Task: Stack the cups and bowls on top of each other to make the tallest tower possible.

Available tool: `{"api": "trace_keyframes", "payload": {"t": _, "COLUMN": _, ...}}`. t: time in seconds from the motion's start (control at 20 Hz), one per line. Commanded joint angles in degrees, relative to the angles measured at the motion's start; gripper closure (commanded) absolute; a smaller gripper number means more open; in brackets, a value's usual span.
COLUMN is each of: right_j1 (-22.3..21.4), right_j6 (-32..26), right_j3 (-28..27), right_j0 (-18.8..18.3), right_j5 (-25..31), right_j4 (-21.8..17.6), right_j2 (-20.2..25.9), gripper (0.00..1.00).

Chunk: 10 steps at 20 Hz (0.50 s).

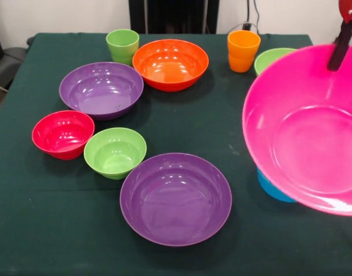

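Green-clothed surface [239,144]: hand [341,49] pinches the tilted pink bowl's [305,126] rim; level it below before lowering onto a purple bowl [175,198].

We can read no text, label, brand, number or sign anywhere in the front view. We find the bowls and cups plain and unmarked, and the surface bears no writing that we can make out.
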Motion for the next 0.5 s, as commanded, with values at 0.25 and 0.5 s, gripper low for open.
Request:
{"api": "trace_keyframes", "payload": {"t": 0.25, "right_j1": -5.57, "right_j6": -2.73, "right_j3": 8.14, "right_j0": -2.29, "right_j5": 2.98, "right_j4": -0.87, "right_j2": 13.79, "gripper": 1.0}}
{"api": "trace_keyframes", "payload": {"t": 0.5, "right_j1": -5.74, "right_j6": -2.65, "right_j3": 7.81, "right_j0": -2.98, "right_j5": 2.97, "right_j4": -1.34, "right_j2": 15.42, "gripper": 1.0}}
